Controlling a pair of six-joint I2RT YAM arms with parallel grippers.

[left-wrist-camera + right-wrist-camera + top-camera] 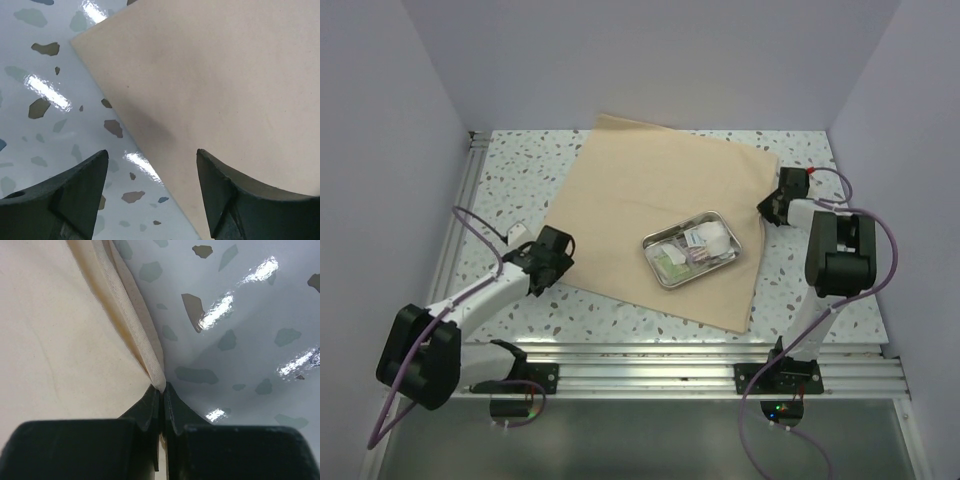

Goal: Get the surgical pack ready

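Note:
A large tan cloth (pixel 660 205) lies spread flat on the speckled table. On it, right of centre, sits a small steel tray (pixel 691 249) holding white, clear and green sachets (pixel 675 262). My left gripper (pixel 552 262) is low at the cloth's left edge, and in its wrist view the gripper (pixel 152 160) is open with the cloth (pixel 220 90) edge running between the fingers. My right gripper (pixel 772 208) is at the cloth's right edge. The right wrist view shows this gripper (pixel 163 387) shut on the hemmed edge of the cloth (pixel 60 340), which is pinched up into a ridge.
The speckled table (pixel 520 180) is boxed in by pale walls at the left, back and right. An aluminium rail frame (pixel 650 365) runs along the near edge where both arm bases are bolted. Purple cables loop beside each arm.

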